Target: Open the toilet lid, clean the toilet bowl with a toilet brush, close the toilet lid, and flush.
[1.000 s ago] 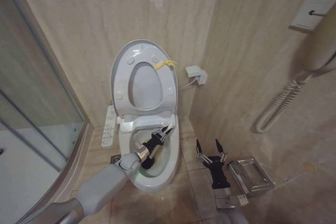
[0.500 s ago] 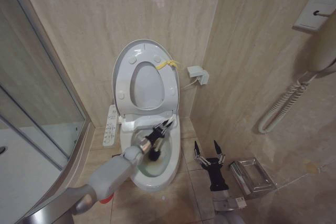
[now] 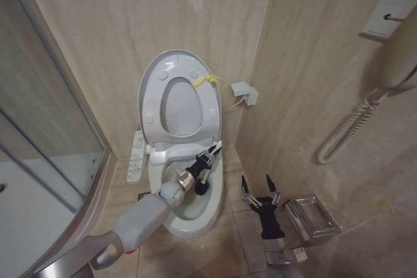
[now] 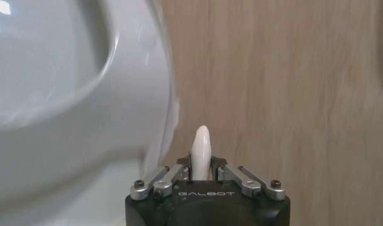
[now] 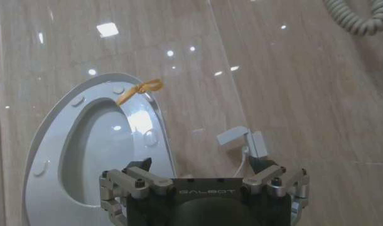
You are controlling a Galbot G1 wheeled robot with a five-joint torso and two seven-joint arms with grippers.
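While gripped by the left tool, toilet brush points head-down into toilet bowl.

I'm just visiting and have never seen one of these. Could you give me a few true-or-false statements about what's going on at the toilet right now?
1. The toilet lid stands raised against the wall. True.
2. The left end effector grips the toilet brush over the toilet bowl. True.
3. The right end effector grips the lid. False: it hangs open beside the bowl, holding nothing.
4. The yellow tag lies on the floor. False: it hangs from the raised lid's edge.
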